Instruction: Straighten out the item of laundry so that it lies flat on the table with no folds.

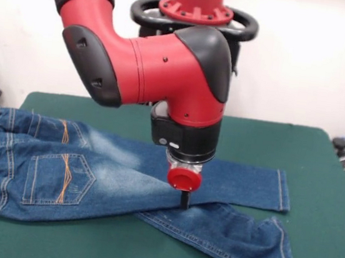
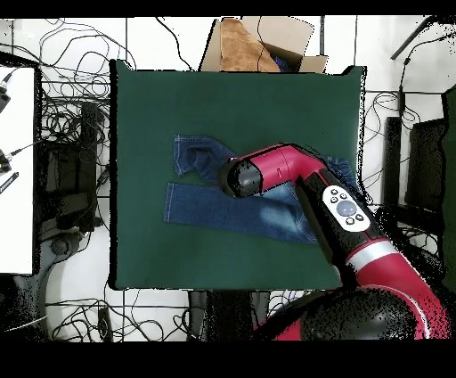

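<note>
The jeans (image 1: pixel 110 172) lie back side up on the green table (image 1: pixel 272 141), waistband at the left, orange-stitched pockets showing. One leg runs straight to the right. The other leg (image 1: pixel 235 237) angles toward the front right, and its top edge is tucked under the first leg. My gripper (image 1: pixel 184 201) points straight down and looks shut, its black tip touching the denim where the two legs meet. Whether it pinches cloth does not show. In the overhead view the arm (image 2: pixel 294 178) covers the gripper and the middle of the jeans (image 2: pixel 214 207); one leg end there is rumpled.
The table (image 2: pixel 178 98) has wide bare felt on all sides of the jeans except at the waistband. A cardboard box (image 2: pixel 258 45) stands beyond its far edge. Cables lie on the floor around it, and a white desk (image 2: pixel 18 169) stands at the left.
</note>
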You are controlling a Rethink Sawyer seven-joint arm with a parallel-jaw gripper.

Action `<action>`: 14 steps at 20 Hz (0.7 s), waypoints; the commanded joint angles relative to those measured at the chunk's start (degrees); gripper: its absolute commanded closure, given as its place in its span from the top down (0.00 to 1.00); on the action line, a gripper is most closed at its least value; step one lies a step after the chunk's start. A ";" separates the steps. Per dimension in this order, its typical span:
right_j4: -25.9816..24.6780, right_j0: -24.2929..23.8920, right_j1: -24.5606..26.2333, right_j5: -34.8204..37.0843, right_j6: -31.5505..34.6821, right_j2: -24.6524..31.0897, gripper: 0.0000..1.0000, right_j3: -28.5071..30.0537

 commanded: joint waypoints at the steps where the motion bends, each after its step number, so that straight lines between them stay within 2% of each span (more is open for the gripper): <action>1: -1.40 -0.31 2.87 0.31 -9.45 1.35 0.00 -2.29; 14: -1.24 0.79 1.71 2.62 -9.40 0.97 0.00 -2.20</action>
